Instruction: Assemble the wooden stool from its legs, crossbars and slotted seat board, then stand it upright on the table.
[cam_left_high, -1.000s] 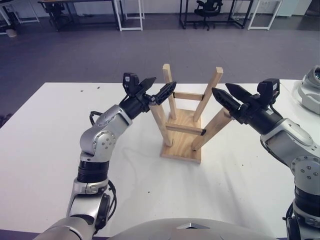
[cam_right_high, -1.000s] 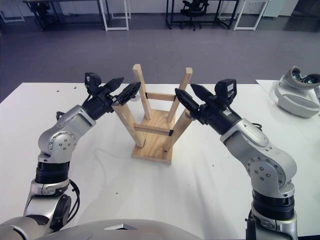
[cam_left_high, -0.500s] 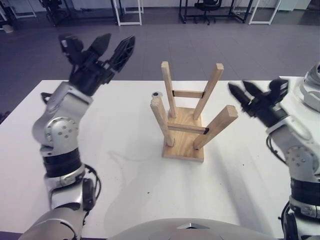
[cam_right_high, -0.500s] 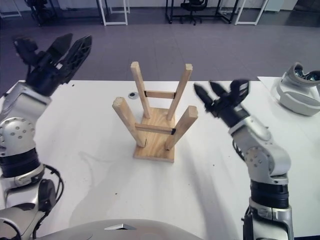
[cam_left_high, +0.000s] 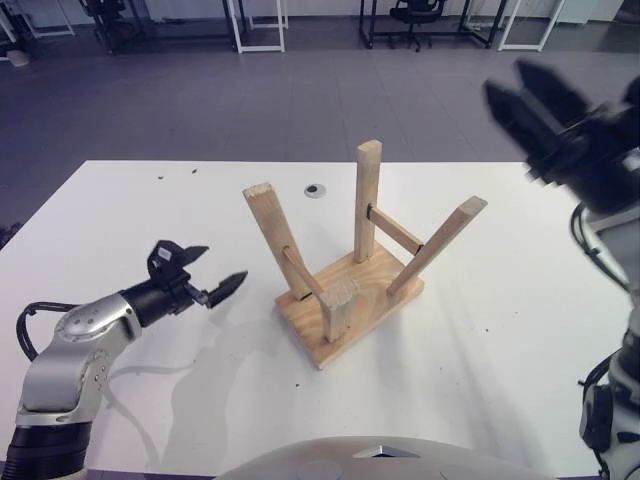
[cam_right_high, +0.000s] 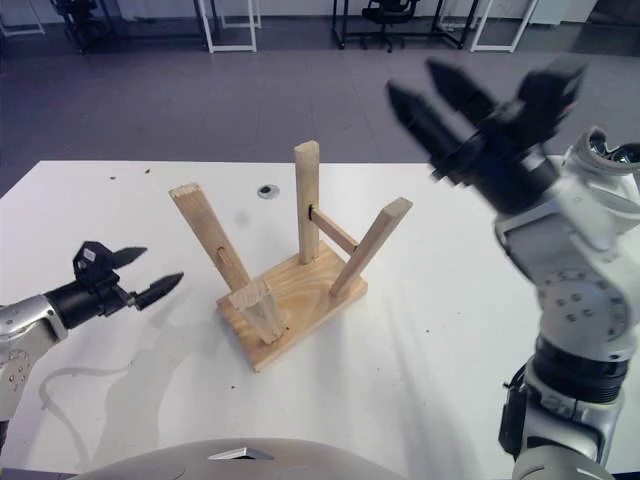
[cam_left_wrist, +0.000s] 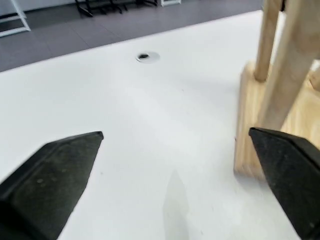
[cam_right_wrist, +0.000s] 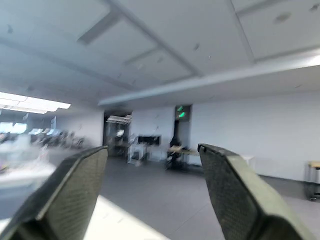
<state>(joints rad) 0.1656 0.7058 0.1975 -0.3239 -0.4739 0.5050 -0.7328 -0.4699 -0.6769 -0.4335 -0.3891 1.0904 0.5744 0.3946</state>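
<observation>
Fingers of the left gripper (cam_left_high: 222, 265) are spread apart with nothing between them. It sits low over the table (cam_left_high: 480, 380), near the stool (cam_left_high: 390, 290) on the stool's left side and pointing at it. The right gripper (cam_right_high: 412, 78) is also spread and empty, raised high above the stool's right side and well apart from it.

The stool rests upside down, with the seat board (cam_left_high: 310, 335) flat on the table and four legs splaying upward. A crossbar (cam_left_high: 395, 228) links the back leg (cam_left_high: 367, 195) to the right leg (cam_left_high: 440, 245). A small dark round object (cam_left_high: 316, 189) lies beyond the stool.

The assembly looks complete, so turning it over appears to be what remains, and that is probably the riskiest step. A pinch on a single leg could lever that leg out of its slot if the joints are only pressed in. A push from the low left gripper could slide the board across the table instead of tipping it. With the right gripper so far above the stool, a flip supported on one side only might let it topple or land on two legs.
</observation>
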